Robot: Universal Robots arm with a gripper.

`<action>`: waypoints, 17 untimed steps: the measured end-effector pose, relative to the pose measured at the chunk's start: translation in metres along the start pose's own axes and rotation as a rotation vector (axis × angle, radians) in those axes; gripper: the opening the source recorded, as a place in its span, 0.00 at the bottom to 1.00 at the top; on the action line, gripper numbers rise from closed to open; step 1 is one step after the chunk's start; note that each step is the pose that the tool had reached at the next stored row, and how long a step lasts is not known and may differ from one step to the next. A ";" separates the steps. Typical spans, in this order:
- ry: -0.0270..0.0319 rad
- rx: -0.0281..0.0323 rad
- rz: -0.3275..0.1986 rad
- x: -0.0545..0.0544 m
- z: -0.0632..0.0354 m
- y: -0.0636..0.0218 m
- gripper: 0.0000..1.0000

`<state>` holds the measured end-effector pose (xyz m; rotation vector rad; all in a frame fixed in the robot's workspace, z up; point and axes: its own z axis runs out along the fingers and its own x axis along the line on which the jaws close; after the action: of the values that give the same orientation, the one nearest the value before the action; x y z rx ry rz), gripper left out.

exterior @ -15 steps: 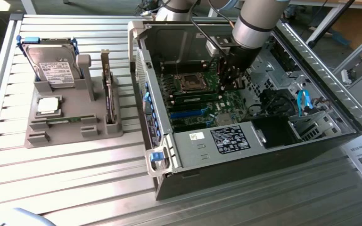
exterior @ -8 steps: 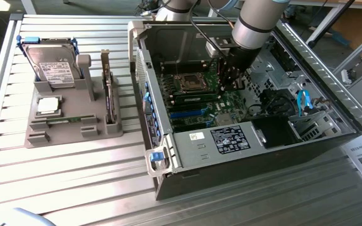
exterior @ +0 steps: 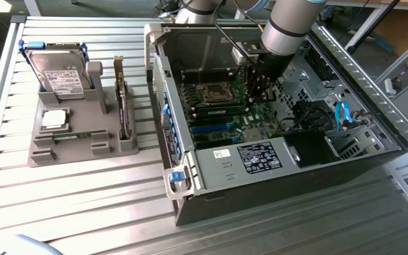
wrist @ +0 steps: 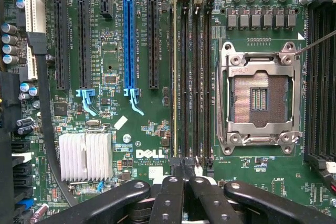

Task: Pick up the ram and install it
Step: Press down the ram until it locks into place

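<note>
1. An open computer case lies on its side on a slatted metal table.
2. A gray holder sits close beside the case, towards the exterior view's left.
3. A silver hard drive with a white label stands upright in that holder (blue tabs show at its corners).
4. On the green motherboard, a blue slot runs between black slots.
5. An empty processor socket sits in a metal frame.
6. A finned silver heatsink sits near a black cable.

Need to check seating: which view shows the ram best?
The wrist view: the ram appears edge-on in a memory slot beside the CPU socket, with the shut gripper at its end. In the exterior view the arm leaves most of that spot in view.
</note>
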<state>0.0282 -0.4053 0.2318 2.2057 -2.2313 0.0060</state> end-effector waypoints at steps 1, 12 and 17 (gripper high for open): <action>-0.0006 0.0001 0.000 0.000 -0.0006 0.0000 0.10; 0.0001 -0.0051 0.000 0.000 -0.0163 0.0000 0.10; 0.0001 -0.0059 0.000 0.000 -0.0211 0.0000 0.10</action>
<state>0.0282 -0.4053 0.2529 2.2028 -2.2283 -0.0004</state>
